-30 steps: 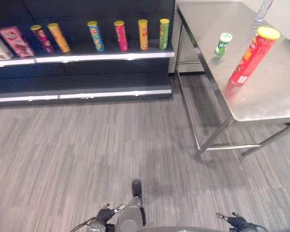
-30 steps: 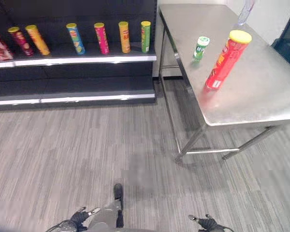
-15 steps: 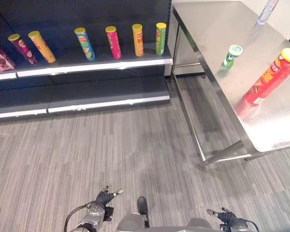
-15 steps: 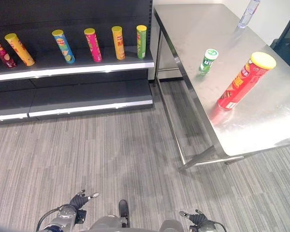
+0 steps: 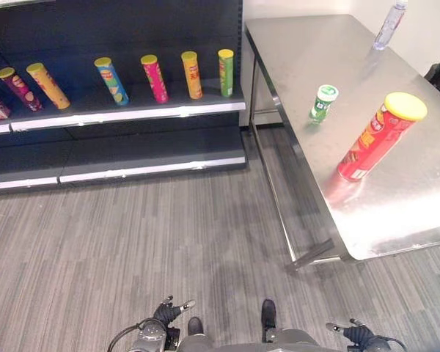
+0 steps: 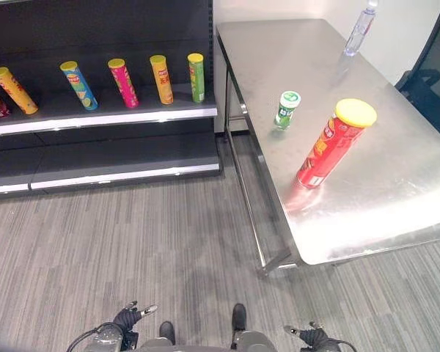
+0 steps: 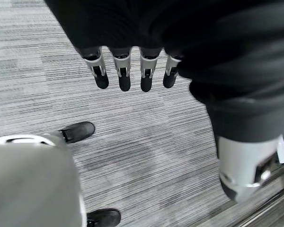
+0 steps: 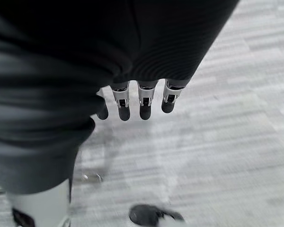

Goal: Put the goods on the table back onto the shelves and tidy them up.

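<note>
Steel tabletop (image 5: 396, 198) carrying a tall red can with yellow lid (image 5: 380, 138), a small green canister (image 5: 323, 103) beyond it, and what appears to be a clear bottle (image 5: 389, 25) at the far edge. Left of the tabletop, a dark shelf (image 5: 132, 114) holds upright cylindrical cans (image 5: 191, 74). Left hand (image 7: 128, 71) and right hand (image 8: 137, 101) hang over grey carpet, fingers straight, empty.

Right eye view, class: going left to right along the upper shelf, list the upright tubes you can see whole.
Yellow-orange tube → blue tube → pink tube → orange tube → green tube.
</note>
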`<state>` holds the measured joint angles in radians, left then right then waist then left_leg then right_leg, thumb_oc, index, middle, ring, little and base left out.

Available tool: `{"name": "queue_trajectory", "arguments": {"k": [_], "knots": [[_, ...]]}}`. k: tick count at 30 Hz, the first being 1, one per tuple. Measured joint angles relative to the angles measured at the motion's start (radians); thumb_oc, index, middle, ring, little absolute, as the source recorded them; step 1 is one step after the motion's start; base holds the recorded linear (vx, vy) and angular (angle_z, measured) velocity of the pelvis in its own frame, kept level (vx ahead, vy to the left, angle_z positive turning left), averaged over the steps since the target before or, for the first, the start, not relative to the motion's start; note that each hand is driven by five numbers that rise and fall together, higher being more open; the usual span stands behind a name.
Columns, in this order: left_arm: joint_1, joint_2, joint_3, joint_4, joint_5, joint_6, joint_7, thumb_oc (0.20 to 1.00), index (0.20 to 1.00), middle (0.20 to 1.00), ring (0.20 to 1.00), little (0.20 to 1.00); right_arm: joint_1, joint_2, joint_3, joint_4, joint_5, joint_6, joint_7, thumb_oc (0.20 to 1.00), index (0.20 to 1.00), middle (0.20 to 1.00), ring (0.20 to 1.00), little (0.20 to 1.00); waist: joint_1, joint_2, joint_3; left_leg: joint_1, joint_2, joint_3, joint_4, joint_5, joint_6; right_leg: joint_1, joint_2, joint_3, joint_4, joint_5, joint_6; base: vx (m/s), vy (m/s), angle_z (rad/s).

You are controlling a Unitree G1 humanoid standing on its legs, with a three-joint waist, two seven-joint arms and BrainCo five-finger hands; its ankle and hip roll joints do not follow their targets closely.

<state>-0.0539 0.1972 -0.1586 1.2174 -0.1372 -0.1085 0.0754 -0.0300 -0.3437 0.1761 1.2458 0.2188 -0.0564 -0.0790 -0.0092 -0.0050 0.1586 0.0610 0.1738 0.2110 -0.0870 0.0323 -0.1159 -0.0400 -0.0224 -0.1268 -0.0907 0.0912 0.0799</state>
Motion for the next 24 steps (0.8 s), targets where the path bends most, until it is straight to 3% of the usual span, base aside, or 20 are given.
{"name": "queue_trajectory", "arguments": {"k": [7,8,10,11,13,14,15,16,19,21,22,24], "knots": [[0.004,0.015,0.0,0.001,0.0,0.001,0.0,1.0,1.0,1.0,1.0,1.0,0.002,0.004,0.001,0.001,0.009,-0.005,0.003,1.0,1.0,1.0,1.0,1.0,0.0,0.01,0.001,-0.005,0.002,-0.009,0.041,-0.022,-0.002,0.019,-0.003,-0.004,0.001,-0.011,-0.001,0.06,-0.129,0.04],[0.001,0.015,0.0,0.003,0.0,0.002,0.0,1.0,1.0,1.0,1.0,1.0,0.001,0.005,0.001,0.001,0.019,-0.006,0.003,1.0,1.0,1.0,1.0,1.0,0.0,0.016,0.008,-0.028,0.014,-0.013,0.095,-0.039,-0.016,0.013,-0.002,-0.014,0.018,-0.026,-0.013,0.0,-0.102,0.12],[-0.015,0.028,0.001,0.013,0.0,0.0,0.0,1.0,1.0,1.0,1.0,1.0,-0.002,0.024,-0.002,0.004,0.02,-0.006,0.005,1.0,1.0,1.0,1.0,1.0,0.008,-0.016,0.033,-0.121,0.01,-0.056,0.302,-0.033,-0.032,-0.005,-0.017,-0.015,0.067,-0.061,-0.05,0.06,-0.075,0.03],[-0.026,0.031,-0.001,0.024,0.0,0.004,0.0,1.0,1.0,1.0,1.0,1.0,-0.002,0.032,0.001,0.006,0.02,-0.005,0.006,1.0,1.0,1.0,1.0,1.0,0.021,-0.039,0.037,-0.187,0.004,-0.089,0.438,0.011,-0.069,0.003,-0.036,-0.001,0.076,-0.074,-0.056,0.18,0.024,0.01],[-0.032,0.032,0.0,0.029,-0.001,0.007,-0.001,1.0,1.0,1.0,1.0,1.0,-0.002,0.026,-0.001,0.019,0.02,-0.005,0.004,1.0,1.0,1.0,1.0,1.0,0.012,-0.049,0.044,-0.238,0.007,-0.1,0.492,0.019,-0.076,0.041,-0.044,-0.002,0.036,-0.076,-0.062,0.18,0.102,0.15],[-0.032,0.031,0.0,0.028,-0.001,0.007,-0.001,1.0,1.0,1.0,1.0,1.0,-0.003,0.023,-0.001,0.028,0.02,-0.003,0.004,1.0,1.0,1.0,1.0,1.0,0.019,-0.047,0.043,-0.228,0.005,-0.083,0.445,0.012,-0.067,0.044,-0.045,-0.003,0.028,-0.076,-0.063,0.11,0.105,-0.01],[-0.025,0.028,-0.002,0.024,-0.001,0.007,-0.001,1.0,1.0,1.0,1.0,1.0,0.002,0.014,-0.003,0.035,0.02,0.0,0.003,1.0,1.0,1.0,1.0,1.0,0.021,-0.035,0.038,-0.198,-0.011,-0.087,0.271,0.014,-0.069,0.039,-0.041,-0.001,0.024,-0.076,-0.065,0.17,0.153,-0.18],[-0.021,0.024,-0.002,0.022,-0.001,0.007,-0.001,1.0,1.0,1.0,1.0,1.0,0.003,0.013,-0.014,0.035,0.02,0.0,0.003,1.0,1.0,1.0,1.0,1.0,0.021,-0.03,0.037,-0.177,-0.022,-0.094,0.176,0.014,-0.068,0.031,-0.038,0.0,0.027,-0.076,-0.065,0.19,0.155,-0.14],[-0.021,0.008,-0.015,0.023,-0.001,0.009,-0.004,1.0,1.0,1.0,1.0,1.0,0.0,0.013,-0.039,0.043,0.02,0.003,0.003,1.0,1.0,1.0,1.0,1.0,0.023,-0.019,0.036,-0.137,-0.058,-0.119,0.009,0.025,-0.053,0.039,-0.028,0.018,-0.004,-0.052,-0.06,0.18,0.185,-0.23],[-0.007,-0.005,-0.023,0.023,0.0,0.011,-0.005,1.0,1.0,1.0,1.0,1.0,-0.001,0.004,-0.042,0.038,0.02,-0.004,0.003,1.0,1.0,1.0,1.0,1.0,0.02,0.014,0.025,-0.1,-0.048,-0.112,0.001,0.029,-0.04,0.038,-0.001,0.043,-0.004,-0.045,-0.053,0.11,0.244,-0.58],[-0.005,-0.003,-0.022,0.019,0.0,0.01,-0.006,1.0,1.0,1.0,1.0,1.0,-0.003,0.011,-0.057,0.032,0.024,-0.006,0.002,1.0,1.0,1.0,1.0,1.0,0.025,0.009,0.022,-0.091,-0.051,-0.089,-0.001,0.055,0.009,0.032,-0.005,0.065,-0.004,-0.045,-0.05,0.03,0.138,-0.61],[-0.006,0.012,-0.021,0.008,0.0,0.01,-0.006,1.0,1.0,1.0,1.0,1.0,-0.003,0.029,-0.068,0.03,0.04,-0.009,0.002,1.0,1.0,1.0,1.0,1.0,0.032,-0.013,0.017,-0.085,-0.076,-0.031,-0.001,0.046,0.05,0.021,-0.041,0.062,-0.003,-0.04,-0.033,0.03,0.201,-0.69]]}}
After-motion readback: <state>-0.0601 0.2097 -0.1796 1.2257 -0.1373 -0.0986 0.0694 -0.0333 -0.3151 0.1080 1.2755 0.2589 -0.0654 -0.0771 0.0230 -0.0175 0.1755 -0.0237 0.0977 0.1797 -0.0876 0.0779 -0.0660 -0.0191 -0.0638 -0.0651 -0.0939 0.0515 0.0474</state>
